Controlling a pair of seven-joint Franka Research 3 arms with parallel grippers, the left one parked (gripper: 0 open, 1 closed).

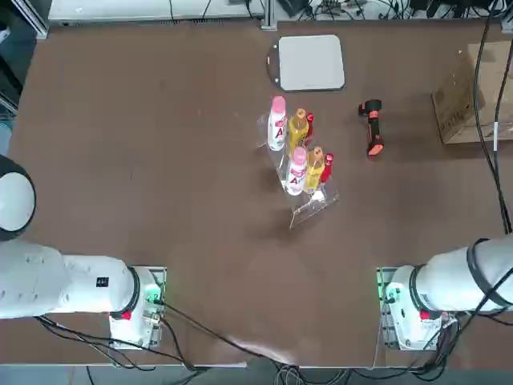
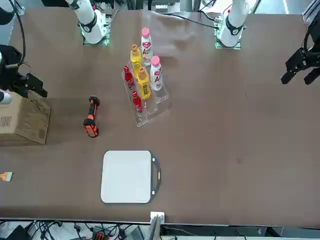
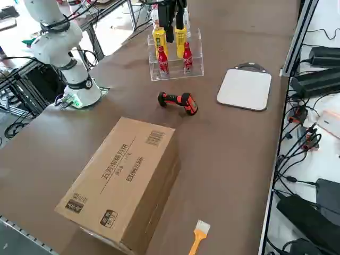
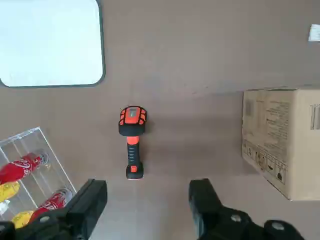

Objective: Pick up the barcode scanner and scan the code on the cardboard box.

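With the right gripper (image 4: 148, 187) held above the table (image 4: 165, 65), its fingers (image 4: 96, 197) spread wide and empty, the scanner (image 4: 133, 150) is seen lying just ahead between bottles (image 4: 24, 167) and box (image 4: 270, 145); its handle is pointed towards the gap, its long axis set across their closing line.

Six bottles (image 1: 297, 170) (two pink-capped, two yellow, two red) share one clear tray (image 1: 311, 210); there are one barcode scanner (image 1: 373, 128), one white board (image 1: 311, 62), one brush (image 3: 200, 237), and, at two o'clock from above, one cardboard box (image 1: 458, 104).
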